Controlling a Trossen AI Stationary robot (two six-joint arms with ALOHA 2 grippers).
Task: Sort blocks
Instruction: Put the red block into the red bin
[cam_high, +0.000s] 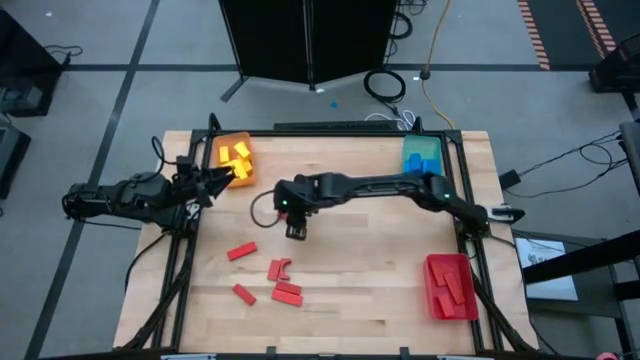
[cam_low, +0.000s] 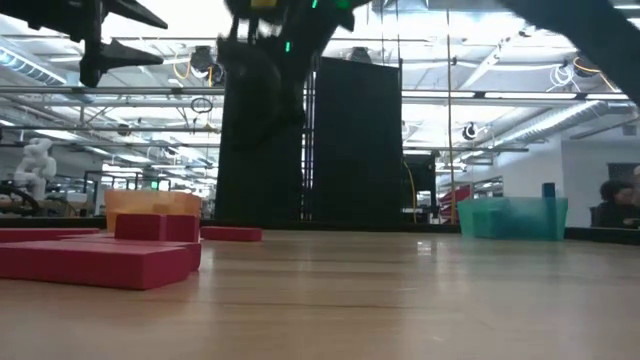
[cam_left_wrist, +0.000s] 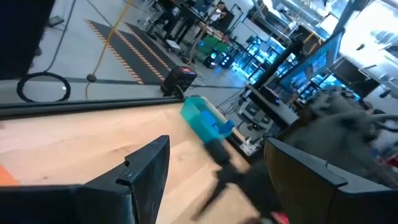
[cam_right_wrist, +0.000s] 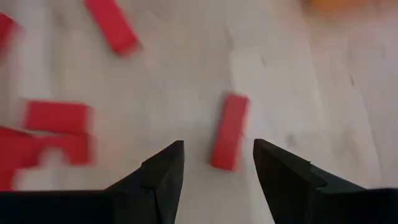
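Note:
Several red blocks lie flat on the wooden table: one (cam_high: 241, 251) apart at the left, a cluster (cam_high: 284, 285) nearer the front edge, and one more (cam_high: 244, 294). My right gripper (cam_high: 295, 231) hangs open above the table, slanting down toward the lone block (cam_right_wrist: 228, 130), which shows just ahead of its fingers (cam_right_wrist: 217, 149); nothing is between them. My left gripper (cam_high: 228, 176) waits open and level beside the orange tray (cam_high: 232, 158), empty (cam_left_wrist: 214, 149). No loose yellow or blue blocks show on the table.
The orange tray at the far left holds yellow blocks. A teal tray (cam_high: 422, 155) at the far right holds blue ones, and a red tray (cam_high: 450, 287) at the near right holds red ones. Bare wood lies between the trays. A black frame rail (cam_high: 330, 131) edges the table.

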